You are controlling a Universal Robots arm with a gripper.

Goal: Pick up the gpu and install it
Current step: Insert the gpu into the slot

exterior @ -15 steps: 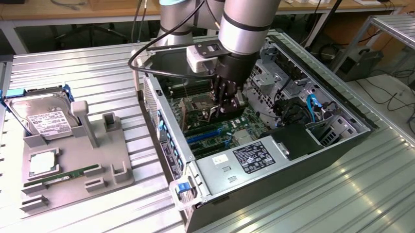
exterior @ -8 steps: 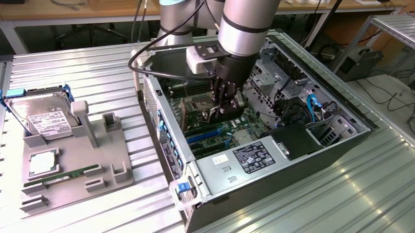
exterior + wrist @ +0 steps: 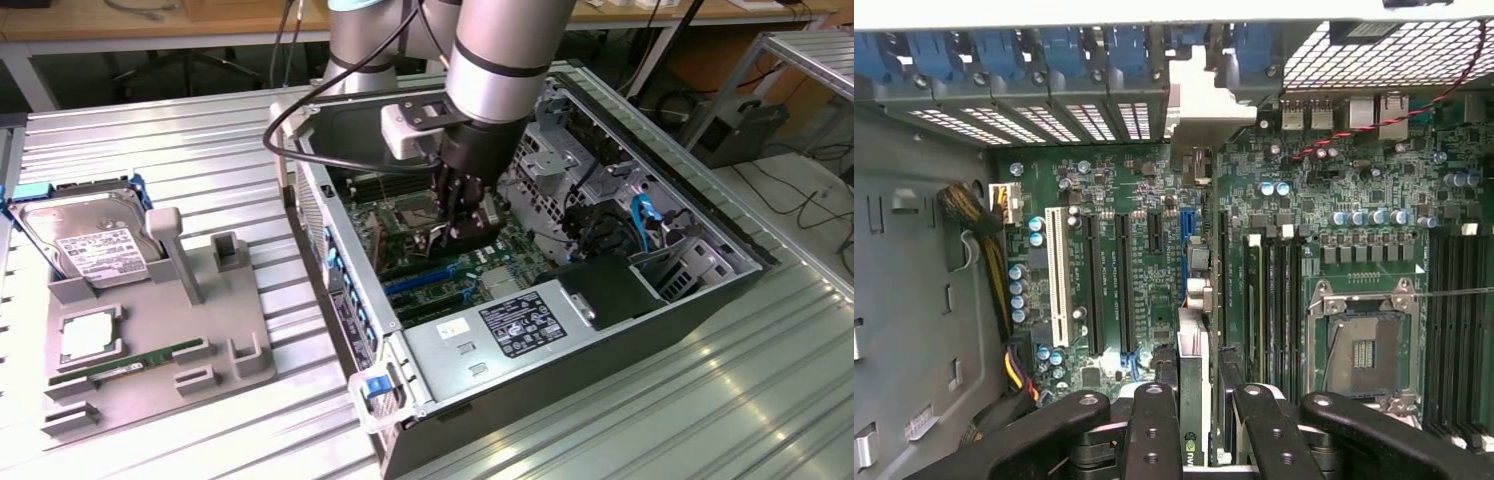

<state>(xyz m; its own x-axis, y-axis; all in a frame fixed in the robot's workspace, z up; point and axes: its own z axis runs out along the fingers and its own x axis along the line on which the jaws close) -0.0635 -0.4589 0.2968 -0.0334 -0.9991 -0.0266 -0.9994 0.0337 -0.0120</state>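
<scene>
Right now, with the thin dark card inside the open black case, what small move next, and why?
Probably ease straight down toward the green motherboard. The gripper is shut on the gpu, seen edge-on roughly in line with the blue slot, silvery bracket by the rear openings; it seems not yet seated.

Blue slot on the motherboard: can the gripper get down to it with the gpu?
Likely yes: the gripper holds the gpu edge-on over the blue slot, with no cable or card between.
</scene>
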